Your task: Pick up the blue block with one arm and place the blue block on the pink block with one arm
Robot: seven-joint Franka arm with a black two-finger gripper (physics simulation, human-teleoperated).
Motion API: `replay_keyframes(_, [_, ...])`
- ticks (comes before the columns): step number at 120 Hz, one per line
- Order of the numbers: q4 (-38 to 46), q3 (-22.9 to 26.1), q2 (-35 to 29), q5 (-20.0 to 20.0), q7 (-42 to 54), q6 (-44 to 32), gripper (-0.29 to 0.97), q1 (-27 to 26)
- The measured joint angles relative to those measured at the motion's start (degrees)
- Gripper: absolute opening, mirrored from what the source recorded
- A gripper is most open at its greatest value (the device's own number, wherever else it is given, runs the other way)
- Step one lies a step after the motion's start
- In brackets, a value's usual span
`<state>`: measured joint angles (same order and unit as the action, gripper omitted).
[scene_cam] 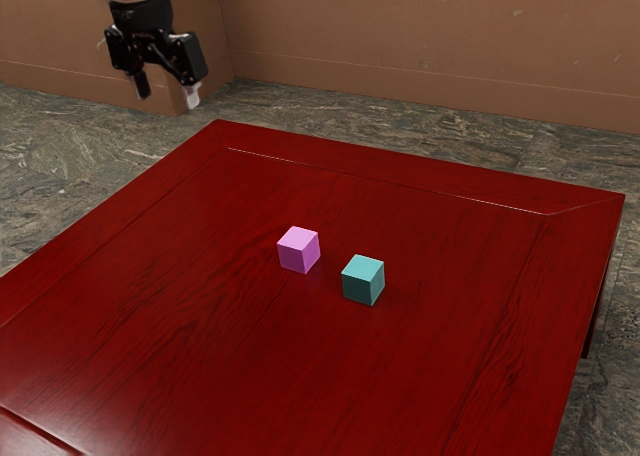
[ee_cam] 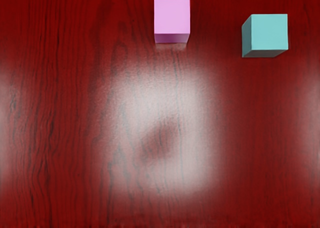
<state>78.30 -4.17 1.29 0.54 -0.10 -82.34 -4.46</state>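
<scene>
Surface (scene_cam: 150,376) red wood; blue block (scene_cam: 363,279) mid-surface, just beside pink block (scene_cam: 299,249), not touching; hand (scene_cam: 167,91) high, well apart, fingers wide, empty; advise: centre over blue block, descend square to faces, keep clear of pink block.

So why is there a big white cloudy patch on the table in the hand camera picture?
Wrist view: that is light glaring off the shiny table, with a darker smudge in its middle; the pink block and blue block look crisp past its edge. Exterior view: no white patch there, only faint shadows beside the blocks.
</scene>
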Motion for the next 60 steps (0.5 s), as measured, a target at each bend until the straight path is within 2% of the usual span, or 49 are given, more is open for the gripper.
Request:
replay_keyframes(26, [-0.5, -0.3, 0.0, 0.0, -0.1, 3.2, 0.68, -2.1])
replay_keyframes(32, [-4.0, 0.0, -0.2, 0.1, -0.1, 4.3, 0.68, -2.3])
replay_keyframes(42, [-12.4, 3.0, -0.2, 0.7, -0.1, 6.3, 0.68, -0.4])
replay_keyframes(60, [-14.3, 6.5, 4.3, 1.2, -0.2, 7.5, 0.68, -0.6])
